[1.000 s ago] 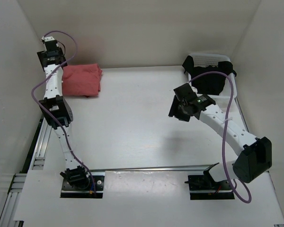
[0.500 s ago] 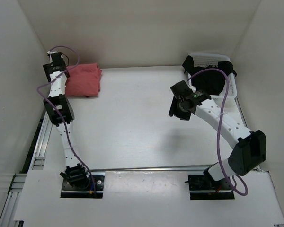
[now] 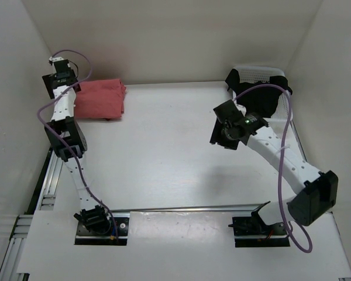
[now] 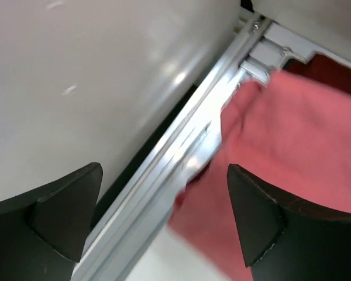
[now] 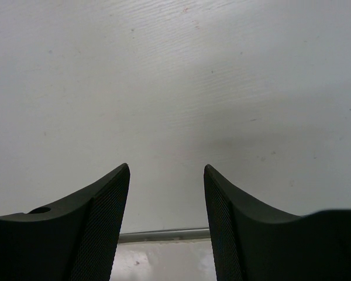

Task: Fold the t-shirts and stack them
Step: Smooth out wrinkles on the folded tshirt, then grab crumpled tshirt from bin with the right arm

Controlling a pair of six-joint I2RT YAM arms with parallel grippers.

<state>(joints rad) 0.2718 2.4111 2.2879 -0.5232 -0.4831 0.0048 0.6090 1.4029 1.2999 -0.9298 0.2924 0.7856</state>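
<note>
- salmon pink t-shirt (image 3: pixel 100 99) lies folded in the far left corner of the tabletop (image 3: pixel 164 152). its long axis runs roughly left to right, with one short end toward the left wall.
- a sliver of dark maroon cloth (image 4: pixel 345 73) shows past the pink edge in the left wrist view. it is probably the maroon shirt lying underneath, though i cannot tell for sure.
- the left gripper (image 4: pixel 164 178) hangs at the pile's left end, over the aluminium rail (image 4: pixel 181 158). its fingers are spread wide with nothing between them, and the pink cloth lies just to its right.
- the black t-shirt (image 3: pixel 262 100) sits bunched in the white basket (image 3: pixel 263 70) at the far right, spilling over the rim. it has no clear long axis.
- the right gripper (image 5: pixel 165 175) hovers over bare tabletop, partly open and empty.
- the black shirt lies beyond the right gripper and off to its right, and it is near. the right arm is by far the closer one to fetch it, and that looks like the step left to do.
</note>
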